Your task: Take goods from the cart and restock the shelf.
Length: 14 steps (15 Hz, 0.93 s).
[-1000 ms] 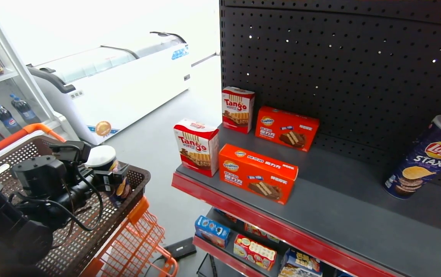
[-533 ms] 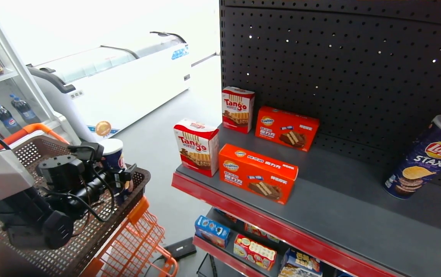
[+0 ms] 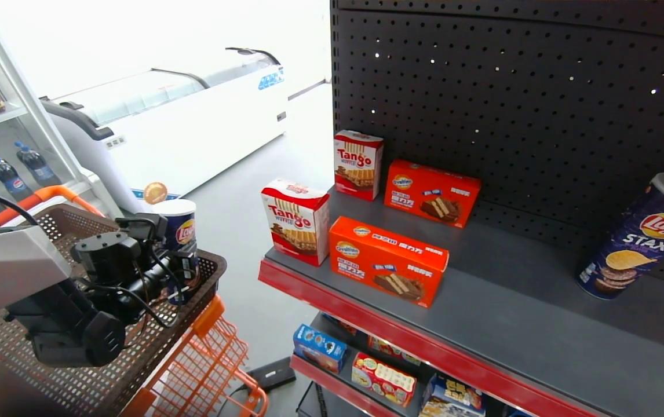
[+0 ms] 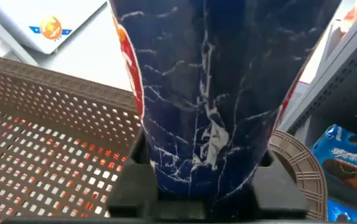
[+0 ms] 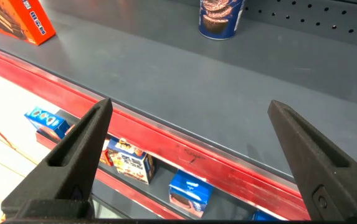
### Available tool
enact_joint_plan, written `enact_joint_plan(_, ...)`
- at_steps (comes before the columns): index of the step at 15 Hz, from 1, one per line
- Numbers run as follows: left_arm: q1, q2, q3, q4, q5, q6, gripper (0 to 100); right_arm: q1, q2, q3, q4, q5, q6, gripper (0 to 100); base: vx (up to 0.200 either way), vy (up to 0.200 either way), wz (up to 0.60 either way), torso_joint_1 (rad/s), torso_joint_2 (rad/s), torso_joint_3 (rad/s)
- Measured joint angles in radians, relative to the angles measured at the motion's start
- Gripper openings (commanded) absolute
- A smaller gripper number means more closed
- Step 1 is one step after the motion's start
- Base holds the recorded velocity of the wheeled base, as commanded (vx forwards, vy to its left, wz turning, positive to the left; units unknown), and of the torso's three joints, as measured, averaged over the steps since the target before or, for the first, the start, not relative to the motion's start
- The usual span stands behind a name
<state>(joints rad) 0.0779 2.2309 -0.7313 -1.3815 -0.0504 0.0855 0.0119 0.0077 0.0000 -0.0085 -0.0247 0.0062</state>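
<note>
Standing upright, lid up, chips can [image 3: 181, 230] in left gripper [image 3: 183, 270].

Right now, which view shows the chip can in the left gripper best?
Head view: the whole chip can, lid up, over the cart, in the left gripper. Left wrist view: its blue side, close up. Right wrist view faces the shelf.

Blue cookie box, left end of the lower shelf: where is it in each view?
Head view: blue cookie box at the lower shelf's left end, below the red shelf edge.
Left wrist view: beyond the brown basket rim, beside the held chips can.
Right wrist view: under the red shelf edge, endmost box.
Landmark: red shelf edge; basket rim ties in the left wrist.
</note>
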Motion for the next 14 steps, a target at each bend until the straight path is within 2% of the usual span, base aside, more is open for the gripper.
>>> enact_joint_plan(3, -0.001, -0.011, 0.004, 0.001, 0.027, 0.004, 0, 0.0, 0.0, 0.0, 0.0, 0.0, 0.0, 100, 0.0, 0.0, 0.0, 0.0, 0.0, 0.0)
enact_joint_plan(6, -0.001, -0.096, 0.006, 0.032, 0.029, 0.003, 0, 0.0, 0.0, 0.0, 0.0, 0.0, 0.0, 100, 0.0, 0.0, 0.0, 0.0, 0.0, 0.0)
enact_joint_plan(11, -0.036, -0.365, -0.019, 0.271, -0.016, -0.008, 0, 0.0, 0.0, 0.0, 0.0, 0.0, 0.0, 100, 0.0, 0.0, 0.0, 0.0, 0.0, 0.0)
enact_joint_plan(14, -0.08, -0.509, -0.043, 0.344, -0.033, -0.02, 0, 0.0, 0.0, 0.0, 0.0, 0.0, 0.0, 100, 0.0, 0.0, 0.0, 0.0, 0.0, 0.0)
